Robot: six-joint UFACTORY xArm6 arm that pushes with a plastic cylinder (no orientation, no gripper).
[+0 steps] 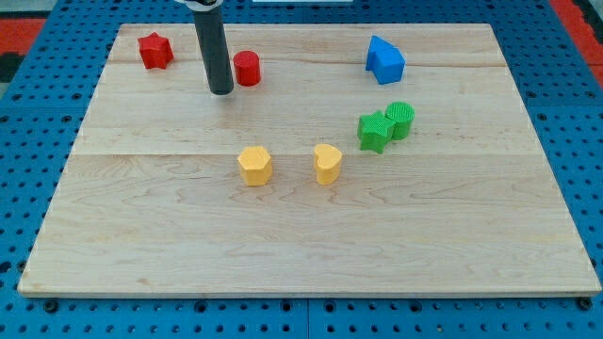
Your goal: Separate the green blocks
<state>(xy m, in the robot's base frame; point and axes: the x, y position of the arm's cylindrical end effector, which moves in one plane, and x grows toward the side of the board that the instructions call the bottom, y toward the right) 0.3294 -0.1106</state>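
Note:
A green star block (374, 130) and a green cylinder block (400, 120) sit touching each other right of the board's middle, the cylinder to the upper right of the star. My tip (221, 91) is at the upper left of the board, just left of a red cylinder block (247, 69) and far from the green blocks.
A red star block (154, 50) lies at the top left. A blue triangle block (384, 60) and a blue cube lie touching at the top right. A yellow hexagon block (254, 165) and a yellow heart-shaped block (327, 163) sit in the middle. The wooden board (141, 235) has blue pegboard around it.

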